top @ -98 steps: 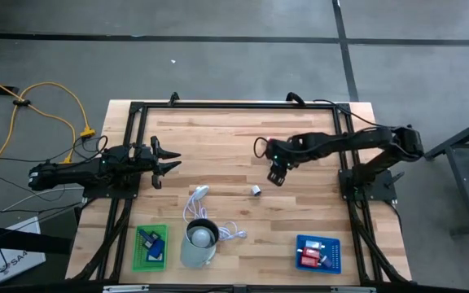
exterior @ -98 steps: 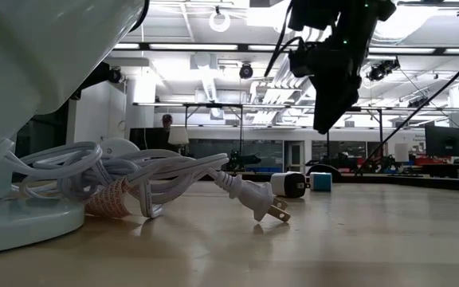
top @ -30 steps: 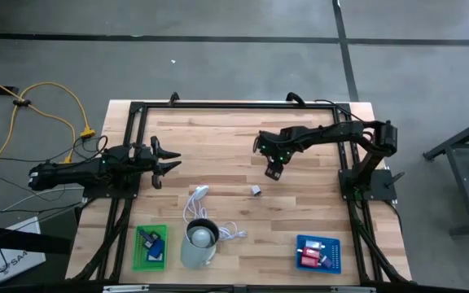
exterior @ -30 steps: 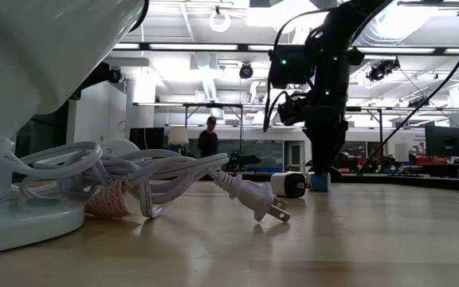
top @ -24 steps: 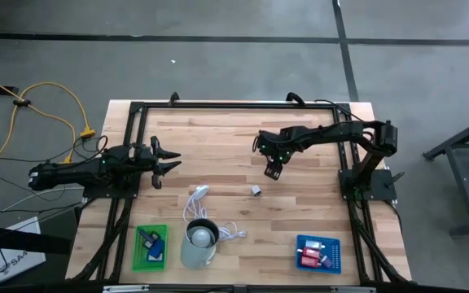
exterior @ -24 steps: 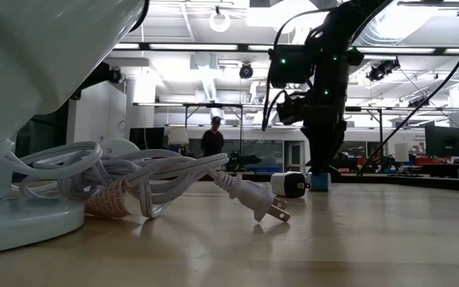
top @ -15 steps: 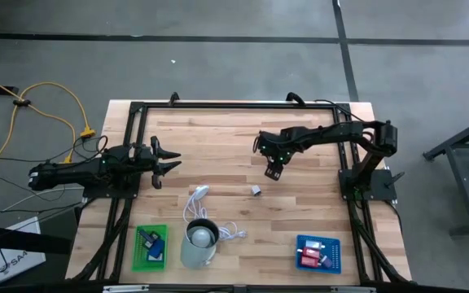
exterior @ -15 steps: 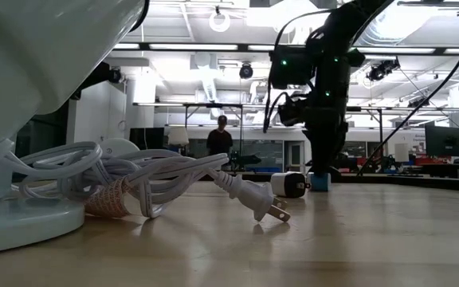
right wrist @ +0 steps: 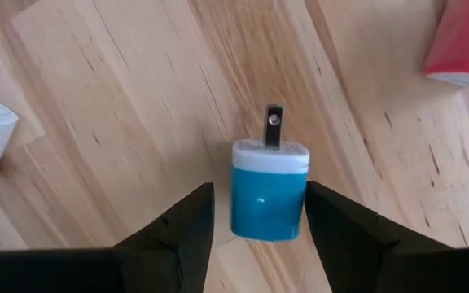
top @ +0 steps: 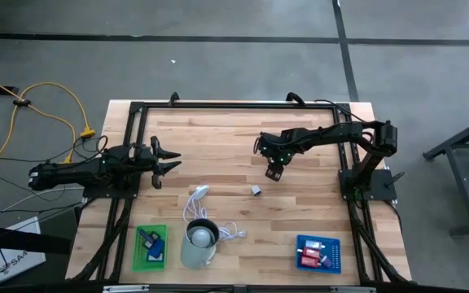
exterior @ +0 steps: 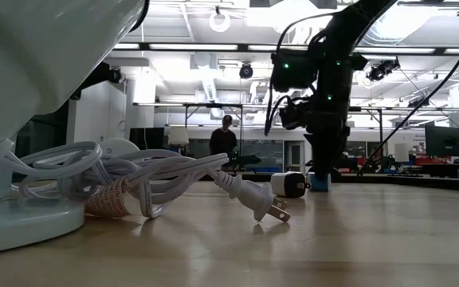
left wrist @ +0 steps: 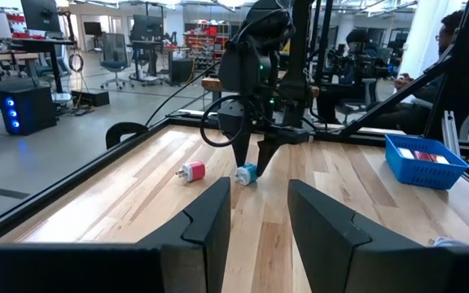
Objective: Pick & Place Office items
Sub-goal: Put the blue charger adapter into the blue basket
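cyan charger lies between right gripper fingers, untouched.

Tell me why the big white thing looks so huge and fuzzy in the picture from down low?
In the low view the white lamp stands right by the camera, so it fills the corner and blurs; the cable's plug farther off looks sharp. In the high view the same lamp is small.

My right gripper hangs down onto a cyan charger block, past the white cable's plug.
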Action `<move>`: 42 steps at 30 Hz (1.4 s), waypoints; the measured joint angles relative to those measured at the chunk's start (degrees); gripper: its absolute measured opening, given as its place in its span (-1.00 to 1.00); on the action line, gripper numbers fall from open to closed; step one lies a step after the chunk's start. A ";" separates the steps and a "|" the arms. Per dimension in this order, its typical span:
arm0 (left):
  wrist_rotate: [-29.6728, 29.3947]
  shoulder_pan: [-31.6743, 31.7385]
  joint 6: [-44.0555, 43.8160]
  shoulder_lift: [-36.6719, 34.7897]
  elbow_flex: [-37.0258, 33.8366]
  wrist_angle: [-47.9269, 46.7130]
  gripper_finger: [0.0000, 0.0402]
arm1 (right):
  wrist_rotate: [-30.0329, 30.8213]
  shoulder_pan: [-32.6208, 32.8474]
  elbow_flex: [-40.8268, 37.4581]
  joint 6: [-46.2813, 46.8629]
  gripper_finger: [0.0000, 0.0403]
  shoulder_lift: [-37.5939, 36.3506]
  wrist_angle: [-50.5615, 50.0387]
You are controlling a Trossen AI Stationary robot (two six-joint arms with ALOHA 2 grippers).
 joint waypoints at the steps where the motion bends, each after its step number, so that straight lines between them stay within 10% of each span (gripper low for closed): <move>1: 0.00 0.00 0.00 0.00 0.02 0.00 -0.40 | 0.08 0.00 0.00 -0.02 -0.11 0.00 0.13; 42: 0.00 0.00 0.00 0.00 0.01 0.00 -0.40 | 0.44 0.00 0.00 -0.16 -0.45 0.00 2.23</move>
